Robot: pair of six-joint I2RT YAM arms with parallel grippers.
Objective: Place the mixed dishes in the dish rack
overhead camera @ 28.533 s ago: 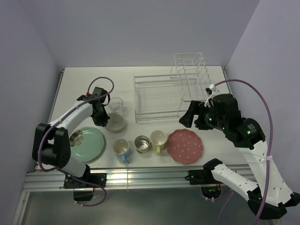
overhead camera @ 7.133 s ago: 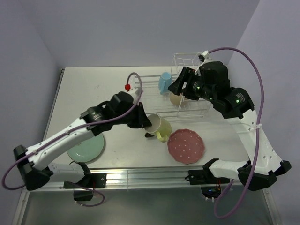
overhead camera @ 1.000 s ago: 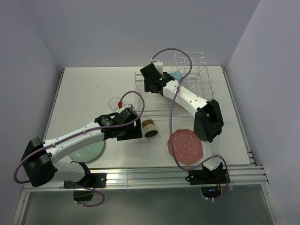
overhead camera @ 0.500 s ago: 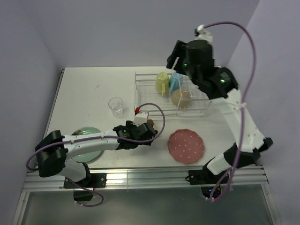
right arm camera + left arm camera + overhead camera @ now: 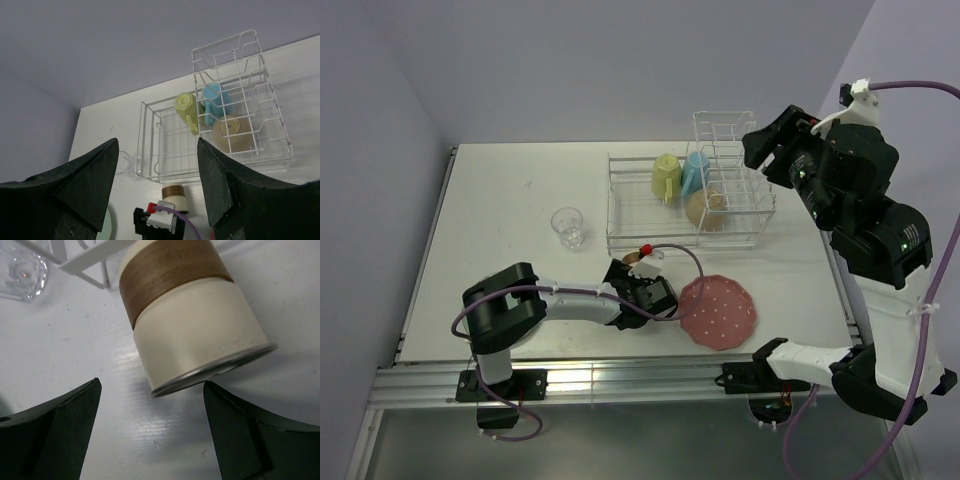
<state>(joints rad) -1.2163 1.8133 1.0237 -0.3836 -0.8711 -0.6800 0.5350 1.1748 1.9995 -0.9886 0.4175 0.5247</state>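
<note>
Dish rack (image 5: 630,212) stands toward the far right of the bench (image 5: 500,190), and you already have the yellow-green mug (image 5: 665,177), the light-blue mug (image 5: 696,172) and the cream bowl (image 5: 704,208) inside it. Out on the bench are the pink scalloped plate (image 5: 718,312) near the front edge, the clear glass (image 5: 567,226) left of the rack, and the small metallic-tan cup (image 5: 190,325). I can see only the edge of the mint-green plate; your left arm may be covering the rest.

The cup is what your next move turns on. It sits just in front of the rack's near rail, between that rail and your left claw (image 5: 151,400), straight ahead of the fingers and just past their tips. That claw is released, spread wide and empty, low over the bench. I judge the cup lies on its side, metal rim toward your left claw and long axis roughly level, though the wrist view is too close to be sure.

Your right claw (image 5: 158,150), also released and empty, hangs high beyond the rack's right end, well apart from the cup. The left arm is much the nearer: push it straight forward to bracket the cream body, minding the wire just behind.
</note>
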